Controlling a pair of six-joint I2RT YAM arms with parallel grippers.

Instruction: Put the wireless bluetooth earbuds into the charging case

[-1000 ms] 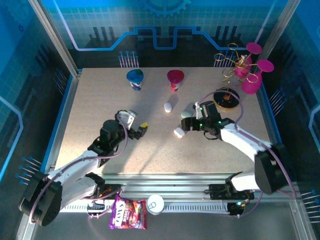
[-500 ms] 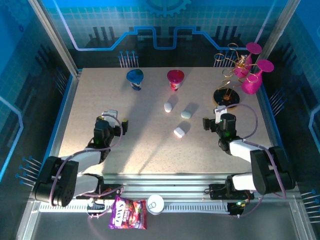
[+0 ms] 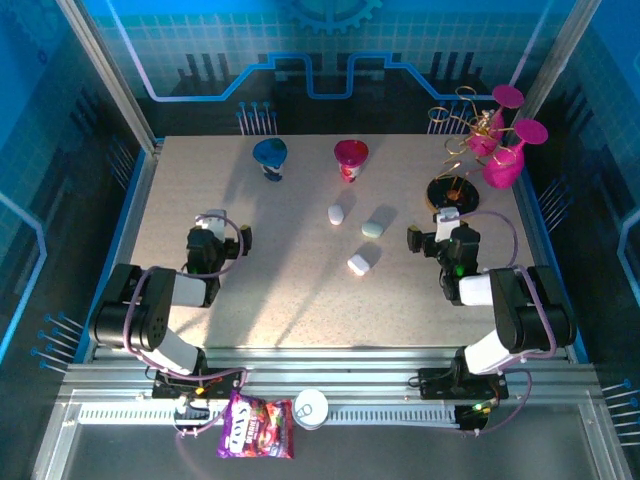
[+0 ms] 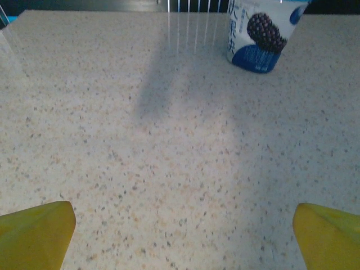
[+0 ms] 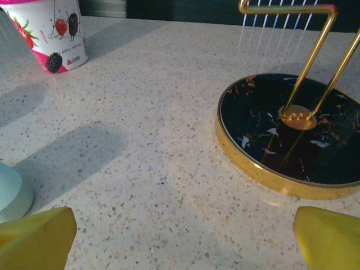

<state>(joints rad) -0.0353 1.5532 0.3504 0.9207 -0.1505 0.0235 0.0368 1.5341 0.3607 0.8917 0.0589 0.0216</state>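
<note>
Charging cases (image 3: 360,263) — three pebbles on the worktop (image 3: 290,290) — lie between our two sets of jaws, nearer the right; both gape, empty. No grasp under way, we judge; both arms have just drawn back.

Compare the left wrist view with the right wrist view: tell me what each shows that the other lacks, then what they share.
Left wrist, not right: a blue blackberry cup. Right wrist, not left: a pink berry cup, a black gold-rimmed stand base, a pale mint case edge. Both: the speckled tabletop, plus the left end effector and right end effector open wide, empty.
</note>
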